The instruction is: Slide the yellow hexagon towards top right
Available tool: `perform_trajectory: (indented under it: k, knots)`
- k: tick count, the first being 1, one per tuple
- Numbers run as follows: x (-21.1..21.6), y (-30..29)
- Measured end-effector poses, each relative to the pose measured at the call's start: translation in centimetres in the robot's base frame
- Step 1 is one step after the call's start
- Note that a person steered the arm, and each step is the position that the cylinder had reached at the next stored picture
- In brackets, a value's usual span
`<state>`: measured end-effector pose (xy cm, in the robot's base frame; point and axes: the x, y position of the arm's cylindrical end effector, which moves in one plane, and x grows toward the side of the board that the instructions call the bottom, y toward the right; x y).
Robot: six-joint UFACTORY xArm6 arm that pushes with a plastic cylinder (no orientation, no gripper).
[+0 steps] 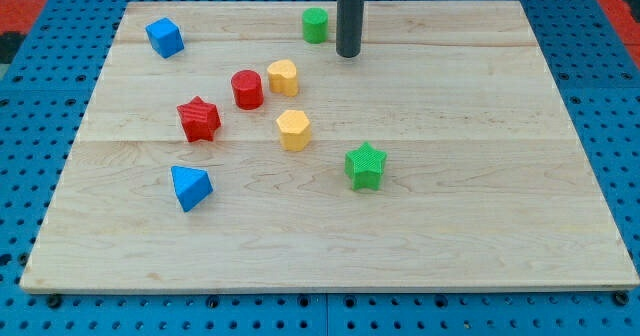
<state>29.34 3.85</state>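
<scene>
Two yellow blocks sit mid-counter; the gripperless tip (348, 54) hovers beyond the yellow hexagon (293, 129), apparently approaching. Next it must swing below-left of it.

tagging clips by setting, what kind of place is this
Probably a robotics lab bench: a wooden board on a blue pegboard, small coloured blocks like the green star, and my tip.

My tool is a plain dark grey rod, smooth and round, flat-cut at my tip (348, 54).
</scene>
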Motion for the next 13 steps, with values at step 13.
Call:
perform_trajectory:
  k: [13]
  knots:
    - [3.0, 6.0]
